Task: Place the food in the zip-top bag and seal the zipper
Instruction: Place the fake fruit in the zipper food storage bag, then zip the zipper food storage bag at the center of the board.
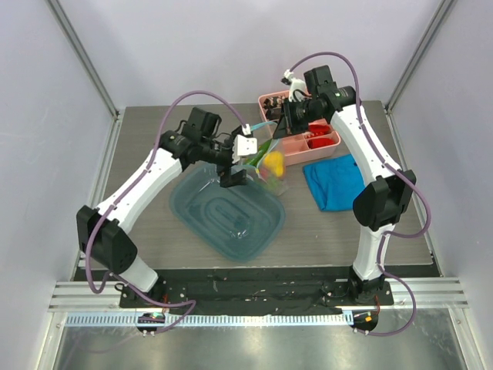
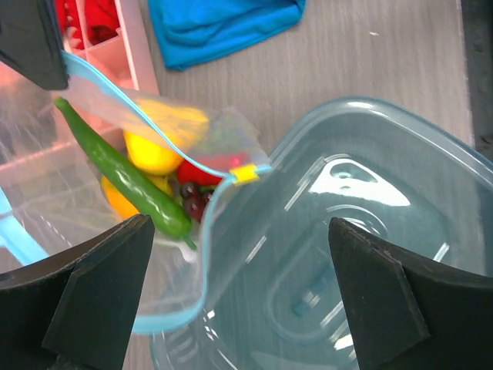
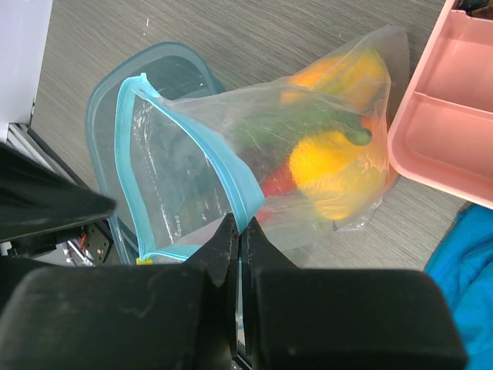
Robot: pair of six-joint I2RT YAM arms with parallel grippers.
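The clear zip-top bag (image 1: 271,166) hangs above the table with its mouth open. Inside it I see a long green chili pepper, a yellow lemon (image 2: 152,154), an orange (image 2: 117,199), a red piece and dark cherries (image 2: 194,205). The food also shows in the right wrist view (image 3: 331,166). My right gripper (image 3: 240,227) is shut on the light blue zipper (image 3: 223,173) and holds the bag up; it also shows in the top view (image 1: 269,126). My left gripper (image 2: 239,225) is open, and the bag's mouth edge (image 2: 196,254) hangs loosely between its fingers. A yellow slider (image 2: 245,173) sits on the strip.
A teal translucent tray (image 1: 223,216) lies under the bag and the left gripper (image 1: 235,176). A pink divided box (image 1: 308,140) stands behind the bag. A blue folded cloth (image 1: 335,181) lies to the right.
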